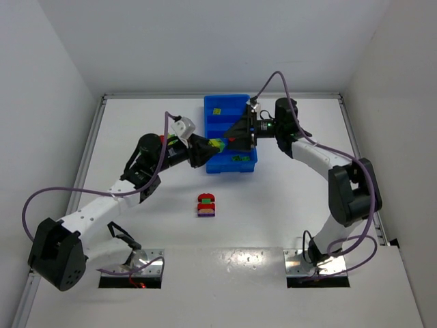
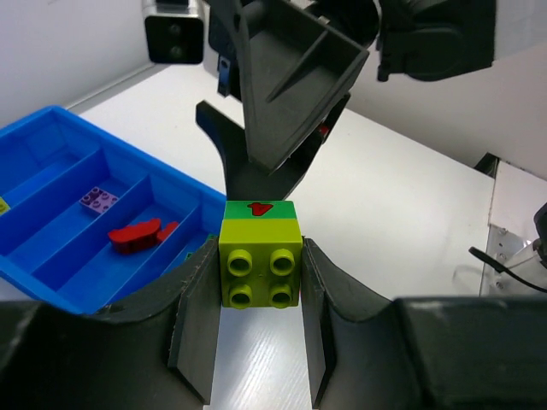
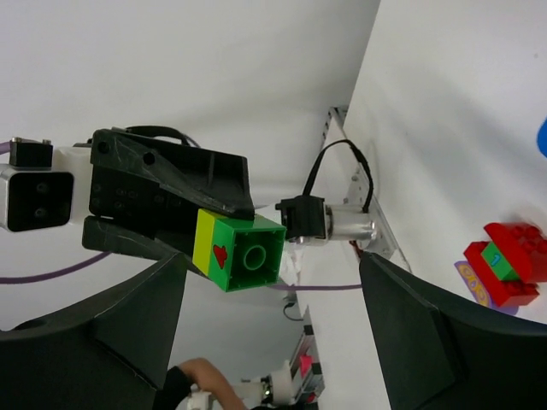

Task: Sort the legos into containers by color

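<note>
- Left gripper pinches a stack by its yellow-green brick.
- Right gripper, jaws spread, faces the green brick.
- Next, probably: clamp green, pull bricks apart.

White table; white walls around; metal rail along far edge.

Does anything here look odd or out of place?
A red and purple lego cluster sits on the table, outside the blue tray. The left hand grips a yellow-green and green brick, stuck together, unsorted.
</note>
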`<state>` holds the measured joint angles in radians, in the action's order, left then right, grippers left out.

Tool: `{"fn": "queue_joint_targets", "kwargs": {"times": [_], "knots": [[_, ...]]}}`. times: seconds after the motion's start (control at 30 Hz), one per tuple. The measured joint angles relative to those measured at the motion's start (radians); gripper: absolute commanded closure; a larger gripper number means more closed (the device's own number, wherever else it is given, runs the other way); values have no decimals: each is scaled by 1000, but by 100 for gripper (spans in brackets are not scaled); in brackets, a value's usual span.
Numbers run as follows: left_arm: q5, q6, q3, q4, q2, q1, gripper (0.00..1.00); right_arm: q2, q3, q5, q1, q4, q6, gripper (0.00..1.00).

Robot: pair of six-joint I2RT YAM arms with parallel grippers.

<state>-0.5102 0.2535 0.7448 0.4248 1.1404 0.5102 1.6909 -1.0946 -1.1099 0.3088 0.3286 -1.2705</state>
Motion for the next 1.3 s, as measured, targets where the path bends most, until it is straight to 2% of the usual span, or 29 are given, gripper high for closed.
{"fn": "queue_joint_targets", "kwargs": {"times": [0.17, 0.33, 0.4, 0.43, 0.5, 0.53, 0.57, 0.83, 0.87, 1.0, 1.03, 1.13, 1.3], "knots": [[-2, -1, -11, 34, -6, 0, 100, 49, -26, -42, 27, 66, -63, 20], [-2, -5, -15, 49, -6, 0, 100, 85, -49, -72, 50, 113, -105, 32], [2, -10, -15, 53, -6, 0, 100, 93, -52, -80, 55, 138, -124, 50], [2, -14, -16, 47, -6, 0, 100, 94, -55, -84, 56, 149, -134, 69], [9, -21, -21, 35, -6, 0, 100, 94, -63, -94, 56, 177, -148, 93], [11, -23, -23, 42, -6, 0, 100, 95, -64, -90, 53, 187, -149, 100], [15, -31, -24, 35, -11, 0, 100, 97, -68, -87, 45, 194, -156, 100], [44, -64, -32, 35, -19, 2, 100, 98, -68, -81, 34, 206, -171, 100], [47, -66, -38, 40, -23, 2, 100, 98, -68, -82, 32, 206, -171, 97], [63, -70, -54, 40, -40, 6, 100, 98, -69, -89, 26, 173, -172, 29], [70, -69, -55, 40, -43, 6, 100, 98, -69, -90, 19, 159, -169, 24], [81, -61, -56, 48, -43, 6, 100, 98, -63, -100, 0, 158, -182, 18], [56, 11, -56, 100, -42, -4, 100, 98, -44, -129, -7, 182, -214, 18]]}}
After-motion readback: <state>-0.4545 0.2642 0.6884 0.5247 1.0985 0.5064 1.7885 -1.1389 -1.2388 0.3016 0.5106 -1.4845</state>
